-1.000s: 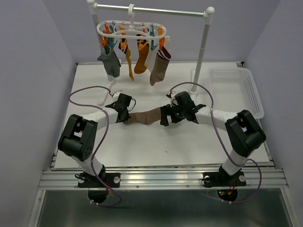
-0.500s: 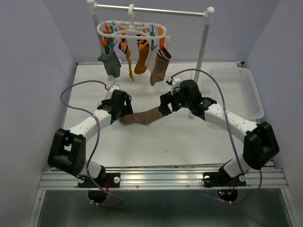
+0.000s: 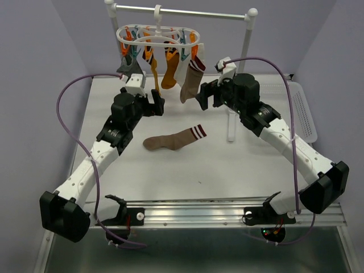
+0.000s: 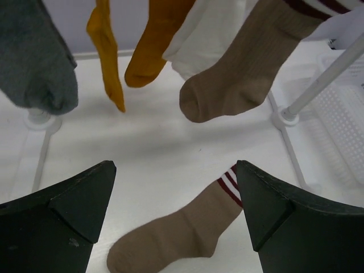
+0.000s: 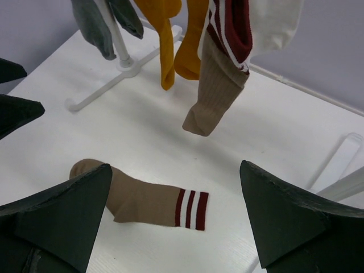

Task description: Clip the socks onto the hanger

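From the top view I had both arms raised toward the hanger (image 3: pixel 159 35), which hung from the rail (image 3: pixel 182 11) at 12 o'clock of the table (image 3: pixel 227 165).

The left gripper (image 3: pixel 154 104) stood with its jaws wide apart and nothing between them. It sat just below the two grey socks (image 3: pixel 129 67), at about 11 o'clock from the loose sock (image 3: pixel 173 139). The right gripper (image 3: pixel 203 94) was likewise spread and empty, at about 1 o'clock from that sock and just beside the hung brown sock (image 3: pixel 190 85).

The loose sock lay flat near the middle of the table, well apart from both grippers. Its toe pointed to 9 o'clock and its maroon-striped cuff to 2 o'clock. On the left wrist camera I saw it at 6 o'clock, low in the gap between my fingers and touching neither. On the right wrist camera it also lay at 6 o'clock, cuff toward 3.

On the hanger I counted, from 9 o'clock round to 3, two grey socks, two mustard socks (image 3: pixel 169 75), a white sock (image 3: pixel 183 69) and the hung brown sock, whose cuff was striped like the loose one's. All dangled toe-down from the clips, clear of the table. I could not tell which clip held which.

The basket (image 3: pixel 304 114) sat at 3 o'clock along the table's edge, partly hidden behind my right arm.
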Controlling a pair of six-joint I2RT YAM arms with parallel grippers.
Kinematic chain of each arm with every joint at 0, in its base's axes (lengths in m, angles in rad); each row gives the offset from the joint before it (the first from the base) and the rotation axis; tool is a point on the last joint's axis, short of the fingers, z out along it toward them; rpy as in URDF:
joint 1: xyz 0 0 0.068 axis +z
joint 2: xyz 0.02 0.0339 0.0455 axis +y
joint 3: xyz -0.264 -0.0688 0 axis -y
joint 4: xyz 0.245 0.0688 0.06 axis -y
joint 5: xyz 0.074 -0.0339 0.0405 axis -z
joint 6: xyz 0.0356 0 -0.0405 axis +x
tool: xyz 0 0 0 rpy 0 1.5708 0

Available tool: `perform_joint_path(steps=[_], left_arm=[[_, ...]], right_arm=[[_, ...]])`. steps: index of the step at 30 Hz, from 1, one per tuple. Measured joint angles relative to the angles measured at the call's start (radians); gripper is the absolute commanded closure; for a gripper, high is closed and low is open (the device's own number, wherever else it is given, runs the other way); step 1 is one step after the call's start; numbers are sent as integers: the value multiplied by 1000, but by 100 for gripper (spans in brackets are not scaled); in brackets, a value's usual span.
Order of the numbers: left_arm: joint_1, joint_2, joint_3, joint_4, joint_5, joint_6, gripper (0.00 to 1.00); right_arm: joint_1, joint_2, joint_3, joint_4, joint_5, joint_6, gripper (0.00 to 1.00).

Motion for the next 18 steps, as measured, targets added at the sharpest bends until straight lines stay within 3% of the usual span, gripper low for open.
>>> perform_joint_path(steps=[7, 18], left_arm=[[-5, 174, 171, 89, 224, 200, 1], [-18, 369, 310, 271, 346, 285, 1]], right_arm=[[-40, 55, 79, -53, 80, 14, 0], [-147, 56, 84, -66, 99, 87, 0]])
